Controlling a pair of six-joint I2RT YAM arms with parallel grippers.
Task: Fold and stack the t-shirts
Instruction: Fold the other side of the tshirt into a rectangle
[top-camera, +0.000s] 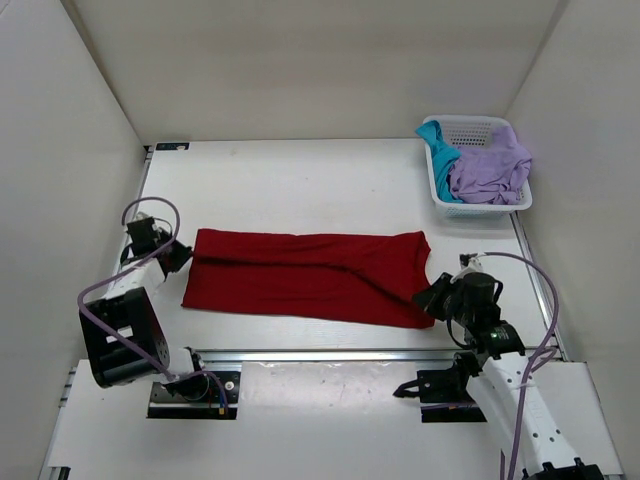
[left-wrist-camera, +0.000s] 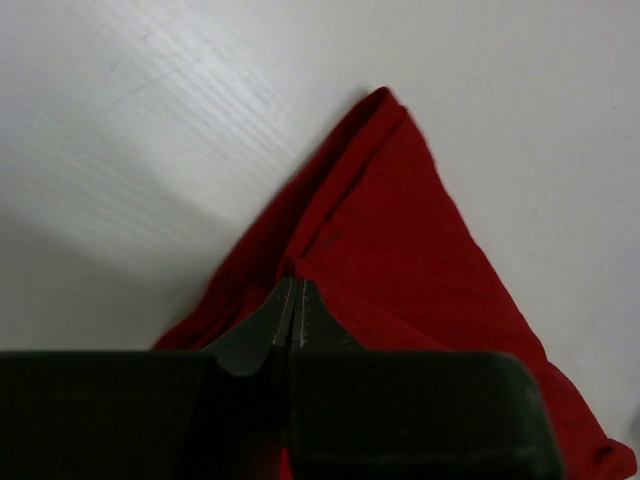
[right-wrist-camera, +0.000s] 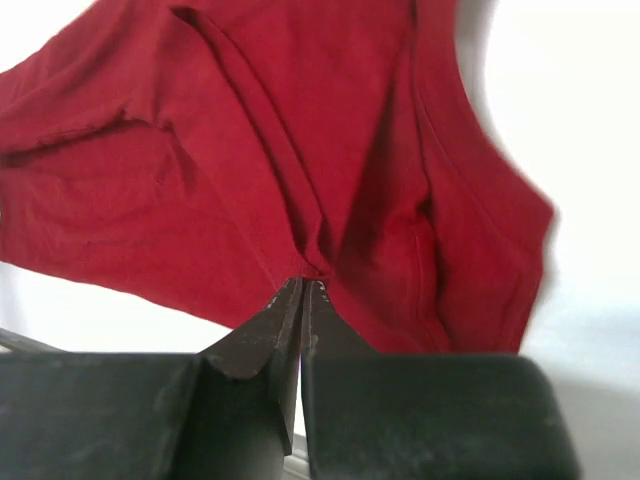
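Note:
The deep red t-shirt (top-camera: 310, 275) lies spread lengthwise across the middle of the table, folded over on itself. My left gripper (top-camera: 180, 253) is shut on its left edge; in the left wrist view the closed fingertips (left-wrist-camera: 293, 285) pinch red cloth (left-wrist-camera: 400, 240). My right gripper (top-camera: 432, 296) is shut on its right end; the right wrist view shows the closed tips (right-wrist-camera: 308, 288) biting a pucker of red fabric (right-wrist-camera: 250, 150). The teal t-shirt (top-camera: 438, 150) and the lavender t-shirt (top-camera: 490, 168) lie crumpled in the basket.
A white plastic mesh basket (top-camera: 482, 125) stands at the back right corner of the table. White walls close in the left, back and right sides. A metal rail (top-camera: 320, 355) runs along the table's near edge.

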